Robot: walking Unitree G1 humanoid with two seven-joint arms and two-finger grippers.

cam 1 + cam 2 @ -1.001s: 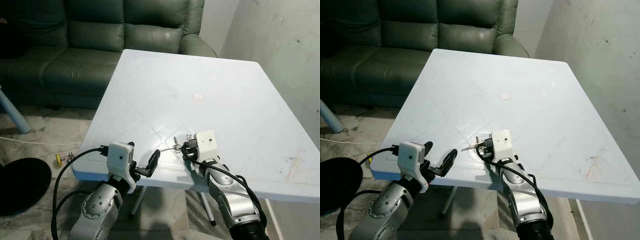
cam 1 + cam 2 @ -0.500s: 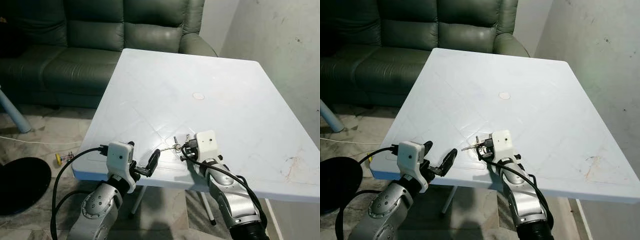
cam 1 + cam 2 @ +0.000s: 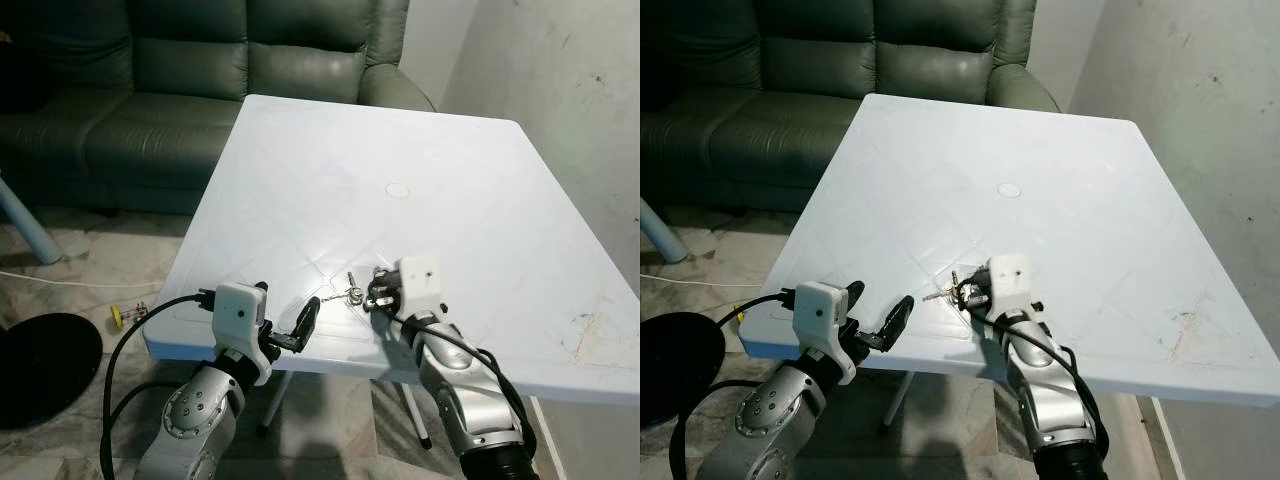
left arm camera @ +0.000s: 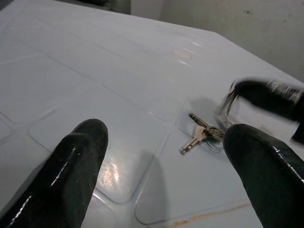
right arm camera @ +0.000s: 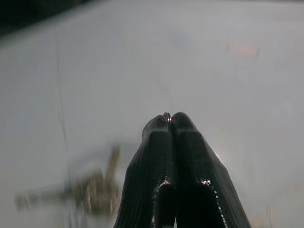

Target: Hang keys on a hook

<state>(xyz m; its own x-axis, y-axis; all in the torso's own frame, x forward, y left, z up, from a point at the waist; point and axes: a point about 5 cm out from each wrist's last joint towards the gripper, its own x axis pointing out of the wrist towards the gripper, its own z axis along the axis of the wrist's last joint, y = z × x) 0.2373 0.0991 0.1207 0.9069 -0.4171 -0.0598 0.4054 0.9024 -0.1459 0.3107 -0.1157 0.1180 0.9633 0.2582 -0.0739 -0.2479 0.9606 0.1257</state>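
The right gripper [image 3: 975,292], fingers now pinched on the ring of the keys [image 3: 352,293], tilts up from the table [image 3: 330,180], readying a lift; the left gripper [image 3: 290,325] hovers open nearby

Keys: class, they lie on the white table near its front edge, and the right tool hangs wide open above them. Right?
Not quite. The right tool is shut, pinching the ring of the keys, as the right wrist view shows. The keys do lie on the white table near its front edge.

A pale blue worktop [image 3: 420,150] stands before a dark green leather sofa [image 3: 150,90]; beside it rises a stained grey wall [image 3: 570,90], tiled floor [image 3: 90,265] below.
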